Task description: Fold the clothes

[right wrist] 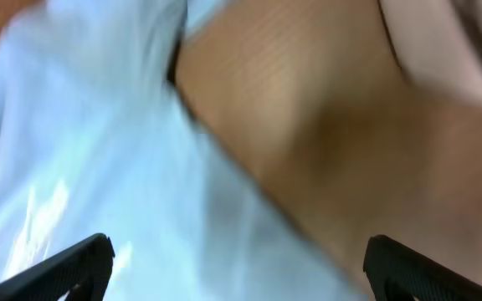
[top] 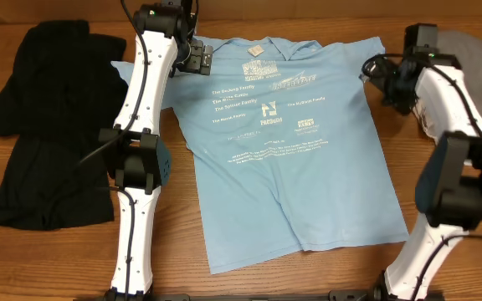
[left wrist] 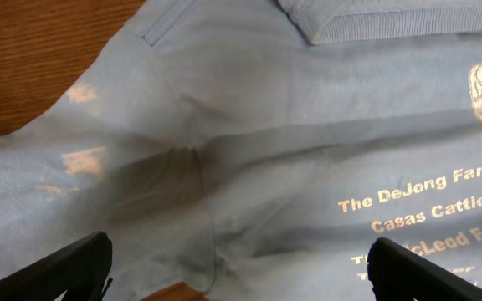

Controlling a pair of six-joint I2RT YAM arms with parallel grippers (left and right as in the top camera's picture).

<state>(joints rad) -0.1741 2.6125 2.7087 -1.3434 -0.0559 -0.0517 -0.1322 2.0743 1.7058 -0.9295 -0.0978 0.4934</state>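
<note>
1. Nearest: left gripper [left wrist: 241, 280], black, two-fingered, jaws spread wide with nothing between them. It hangs above the shoulder seam of the light blue short-sleeved T-shirt [top: 295, 159], just beside its ribbed collar.
2. T-shirt: lies flat and unfolded on the brown wooden table [top: 308, 280], white printed text upward, collar away from the arm bases and hem toward them. One sleeve is partly hidden under the white left arm [top: 145, 109].
3. Right gripper [top: 375, 73], black, two-fingered, jaws likewise wide and empty, at the T-shirt's opposite sleeve. Its wrist view is smeared, so I cannot tell whether it touches the cloth.
4. Black crumpled garment [top: 44, 125]: beside the T-shirt on the left arm's side, close to the sleeve.
5. Grey folded garment [top: 475, 54]: just beyond the T-shirt's other sleeve, partly behind the white right arm [top: 450, 109].
6. Hazards, as I judge them:
   - A shallow pinch could lift only the top layer, so the fold bunches.
   - Uneven lifts by the two hands would skew the crease.
   - The right gripper, so near the grey garment, could snag it.
   - A dragged sleeve could pull the T-shirt onto the black garment.
</note>
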